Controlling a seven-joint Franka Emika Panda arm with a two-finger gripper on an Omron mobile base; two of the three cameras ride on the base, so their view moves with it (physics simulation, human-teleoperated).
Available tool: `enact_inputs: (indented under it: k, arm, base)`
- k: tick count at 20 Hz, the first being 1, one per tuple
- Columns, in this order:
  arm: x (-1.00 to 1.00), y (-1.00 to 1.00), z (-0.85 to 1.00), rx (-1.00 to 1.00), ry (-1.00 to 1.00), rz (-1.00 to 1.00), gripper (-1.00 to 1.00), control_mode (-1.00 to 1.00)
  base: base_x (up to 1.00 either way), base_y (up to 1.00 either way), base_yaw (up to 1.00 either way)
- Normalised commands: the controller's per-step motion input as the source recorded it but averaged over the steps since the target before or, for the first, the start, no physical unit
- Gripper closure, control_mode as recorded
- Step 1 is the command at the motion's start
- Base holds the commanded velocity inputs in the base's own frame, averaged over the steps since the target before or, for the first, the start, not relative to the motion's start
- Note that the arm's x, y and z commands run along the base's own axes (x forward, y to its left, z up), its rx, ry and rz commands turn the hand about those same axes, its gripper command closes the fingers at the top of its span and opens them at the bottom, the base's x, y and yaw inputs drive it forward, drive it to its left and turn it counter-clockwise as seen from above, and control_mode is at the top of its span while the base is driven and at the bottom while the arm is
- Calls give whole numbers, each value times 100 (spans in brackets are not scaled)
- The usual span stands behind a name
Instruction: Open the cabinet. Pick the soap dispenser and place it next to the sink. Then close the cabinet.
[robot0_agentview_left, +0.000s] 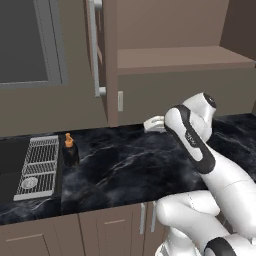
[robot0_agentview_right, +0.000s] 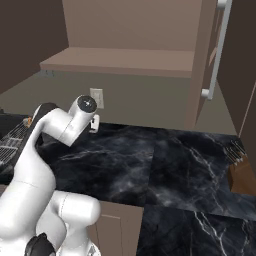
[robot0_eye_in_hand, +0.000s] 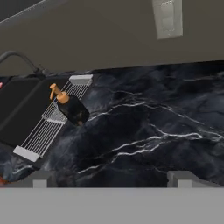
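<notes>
The cabinet stands open, its left door (robot0_agentview_left: 106, 55) swung out and its inner shelf (robot0_agentview_left: 180, 57) bare. From the right base view the other door (robot0_agentview_right: 202, 65) is also swung open beside the shelf (robot0_agentview_right: 125, 61). The soap dispenser (robot0_agentview_left: 70, 150), black with an orange pump, stands upright on the dark marble counter, right beside the rack of the sink (robot0_agentview_left: 10, 165). My gripper (robot0_agentview_left: 155, 124) hovers open above the counter to the right of the bottle, well apart from it. In the hand view the soap dispenser (robot0_eye_in_hand: 72, 108) is at upper left by the sink (robot0_eye_in_hand: 22, 105), and nothing sits between my gripper's (robot0_eye_in_hand: 111, 178) fingertips.
A pale grid rack (robot0_agentview_left: 39, 167) lies over the sink's right side. A wall outlet (robot0_agentview_left: 120, 101) sits behind my hand. A grey-framed window (robot0_agentview_left: 25, 40) is at upper left. A knife block (robot0_agentview_right: 241, 172) stands at the counter's right end. Base cupboards (robot0_agentview_left: 100, 230) run below.
</notes>
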Motion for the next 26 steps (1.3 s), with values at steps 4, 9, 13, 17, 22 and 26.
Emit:
enact_inputs:
  k: [4,9,13,17,22,26]
  arm:
    - [-47,-47,43,-8,0,-17,-100,-100]
    - [-79,-26,35,-10,0,-16,-100,-100]
    - [-85,-36,52,-10,0,-14,-100,-100]
    - [-100,-28,68,-6,-4,-11,-100,-100]
    - [-100,-7,75,-4,-6,-9,-100,-100]
    - [-100,0,68,-6,-6,-11,-100,-100]
  base:
    - [0,0,0]
    - [0,0,0]
    - [0,0,0]
    - [0,0,0]
    - [0,0,0]
    - [0,0,0]
